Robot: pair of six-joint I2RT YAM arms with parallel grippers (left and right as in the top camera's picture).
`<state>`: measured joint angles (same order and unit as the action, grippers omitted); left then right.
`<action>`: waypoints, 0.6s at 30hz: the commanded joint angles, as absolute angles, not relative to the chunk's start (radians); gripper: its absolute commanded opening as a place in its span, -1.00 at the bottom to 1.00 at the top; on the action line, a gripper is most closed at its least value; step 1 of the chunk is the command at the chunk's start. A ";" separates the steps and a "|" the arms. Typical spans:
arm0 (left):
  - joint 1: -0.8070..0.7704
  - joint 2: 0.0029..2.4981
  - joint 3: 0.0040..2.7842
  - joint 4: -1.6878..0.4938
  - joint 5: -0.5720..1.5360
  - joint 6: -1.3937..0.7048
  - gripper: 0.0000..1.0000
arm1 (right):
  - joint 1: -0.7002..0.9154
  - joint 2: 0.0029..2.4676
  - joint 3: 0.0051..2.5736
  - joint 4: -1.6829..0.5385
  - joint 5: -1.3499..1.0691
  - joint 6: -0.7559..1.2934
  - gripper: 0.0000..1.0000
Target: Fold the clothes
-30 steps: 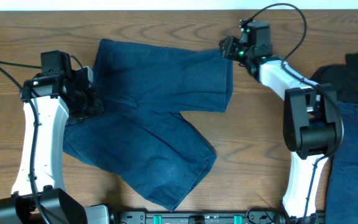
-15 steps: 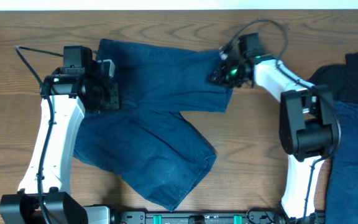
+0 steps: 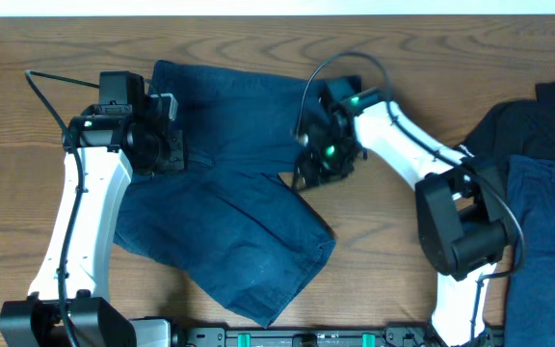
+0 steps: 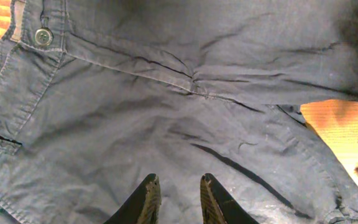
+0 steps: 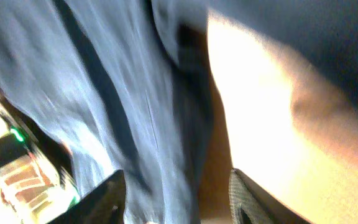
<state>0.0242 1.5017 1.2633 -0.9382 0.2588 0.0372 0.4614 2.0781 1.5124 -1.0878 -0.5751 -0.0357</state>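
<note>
A pair of dark blue denim shorts point(image 3: 229, 193) is seen spread flat on a wooden table point(image 3: 383, 241), at its middle and left. The waist end is turned to the left. One leg is stretched along the far edge and the other is angled toward the near right.

The left gripper point(image 3: 167, 145) is held over the waist end of the shorts. In the left wrist view its claw point(image 4: 178, 186) is seen open by only a narrow gap, above wrinkled denim. Nothing is pinched between the fingers point(image 4: 149, 194). A round button point(image 4: 42, 36) is shown at the upper left of that view, and a creased seam is seen running from beside it across the cloth. A patch of bare table is seen at the right.

The right gripper point(image 3: 308, 172) is reached in over the middle of the shorts, near where the two legs part. In the blurred right wrist view its claw point(image 5: 176, 193) is shown spread wide, with folds of denim and a strip of bare wood lying beyond the fingers point(image 5: 110, 198). Whether any cloth is touched there cannot be told.

A black garment point(image 3: 528, 125) and a second blue garment point(image 3: 547, 241) are seen at the right edge of the table, well apart from the shorts.
</note>
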 commanded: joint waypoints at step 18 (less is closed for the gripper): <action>0.024 1.503 1.259 -0.949 0.250 0.051 -0.36 | 0.496 2.072 1.489 -1.174 0.424 0.322 -0.98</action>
